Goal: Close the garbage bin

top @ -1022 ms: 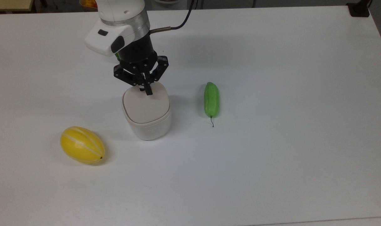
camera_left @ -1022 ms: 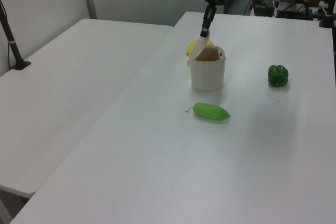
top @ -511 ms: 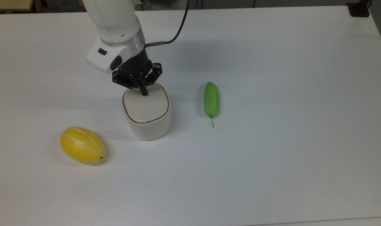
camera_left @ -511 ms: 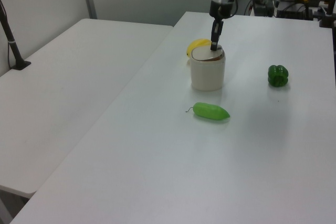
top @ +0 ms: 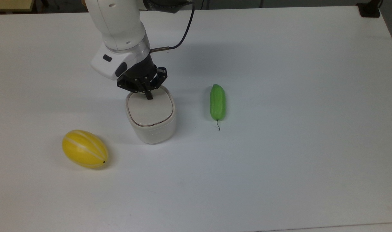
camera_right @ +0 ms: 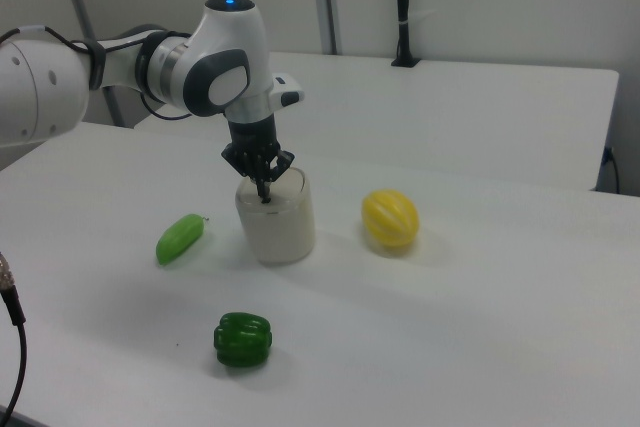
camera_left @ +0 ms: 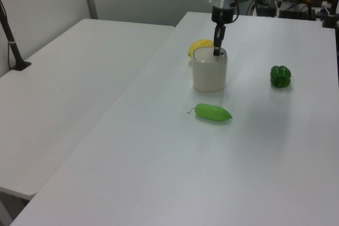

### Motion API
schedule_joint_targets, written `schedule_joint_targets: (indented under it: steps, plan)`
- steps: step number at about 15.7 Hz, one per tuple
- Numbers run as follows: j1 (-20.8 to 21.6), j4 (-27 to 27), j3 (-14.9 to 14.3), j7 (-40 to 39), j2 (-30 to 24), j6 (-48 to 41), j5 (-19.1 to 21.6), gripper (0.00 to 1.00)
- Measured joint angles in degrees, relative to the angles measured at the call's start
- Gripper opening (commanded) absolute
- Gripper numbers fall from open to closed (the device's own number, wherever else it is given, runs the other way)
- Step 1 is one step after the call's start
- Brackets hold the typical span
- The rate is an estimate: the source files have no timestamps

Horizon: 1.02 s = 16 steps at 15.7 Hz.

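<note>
Your gripper (top: 148, 95) has its fingers drawn together, empty, with the tips pressing on the lid (top: 149, 109) of the garbage bin (top: 154, 130) near its far edge in the top view. The lid lies flat in the rim. The bin stands on the white desk (top: 279, 145) between the yellow melon (top: 85, 153) and the green cucumber (top: 217, 101); a green pepper (camera_right: 243, 339) sits nearer in the right view.

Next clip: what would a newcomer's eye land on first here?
The white arm's gripper, fingers together, presses down on the far edge of the garbage bin lid, which lies flat. A yellow melon lies at the top view's left, a green cucumber at the top view's right.
</note>
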Motion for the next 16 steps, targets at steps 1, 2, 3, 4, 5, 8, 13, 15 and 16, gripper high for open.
schedule_joint_targets:
  steps: [1, 2, 3, 4, 5, 8, 13, 15, 16]
  plan:
    - [0.00, 0.00, 0.00, 0.00, 0.00, 0.00, 0.00, 0.00]
    - [0.00, 0.04, 0.00, 0.04, 0.00, 0.03, 0.00, 0.00]
    - [0.00, 0.11, -0.01, 0.57, -0.06, 0.06, 0.00, 0.00]
    - [-0.02, 0.25, -0.03, 1.71, -0.22, 0.24, 0.00, 0.02]
    - [-0.05, 0.52, -0.08, 2.74, -0.57, 0.40, 0.00, 0.06]
    - [-1.07, 0.90, -0.27, 5.60, -3.98, 0.11, 0.00, 0.23]
    - [-5.80, -1.78, -0.36, 10.54, -13.30, -9.72, -0.15, 1.00]
    - [-7.87, -2.38, -0.37, 11.84, -16.70, -16.30, -1.92, 1.00]
    - [-8.66, -2.67, -0.38, 12.00, -18.18, -18.94, -2.68, 1.00]
